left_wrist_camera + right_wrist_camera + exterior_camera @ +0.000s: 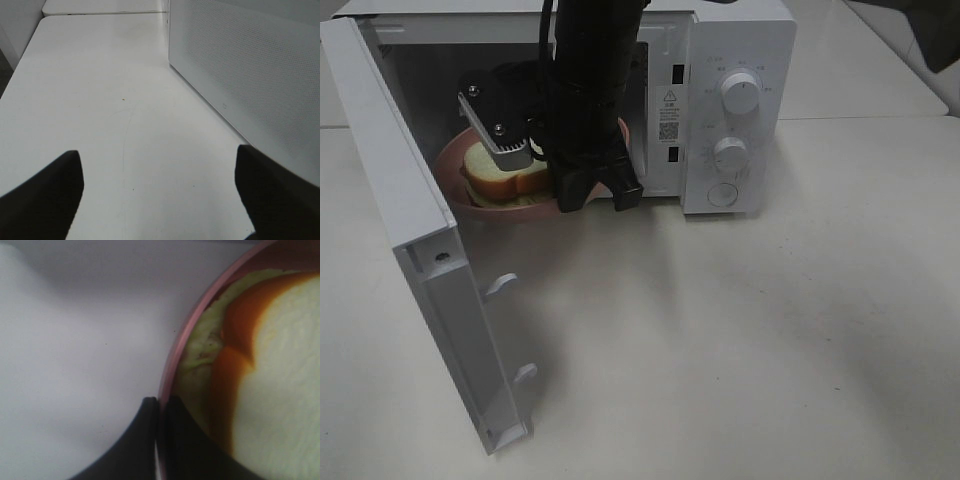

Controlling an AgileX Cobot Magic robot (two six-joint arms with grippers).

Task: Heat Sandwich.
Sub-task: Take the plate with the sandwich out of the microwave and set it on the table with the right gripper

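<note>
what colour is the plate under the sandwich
Pink: the plate rim shows best in the right wrist view, curving around the sandwich.

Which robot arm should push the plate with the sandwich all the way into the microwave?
The right one, probably. Its tool is pinched on the pink plate's rim, with the sandwich at the microwave mouth. The left tool hangs open over bare table outside the microwave.

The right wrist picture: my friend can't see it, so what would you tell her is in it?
The right end effector is pinched shut on the rim of a pink plate, seen very close up. A sandwich lies on the plate, white bread with tan crust and pale green filling. Beside the plate is a plain white surface.
</note>
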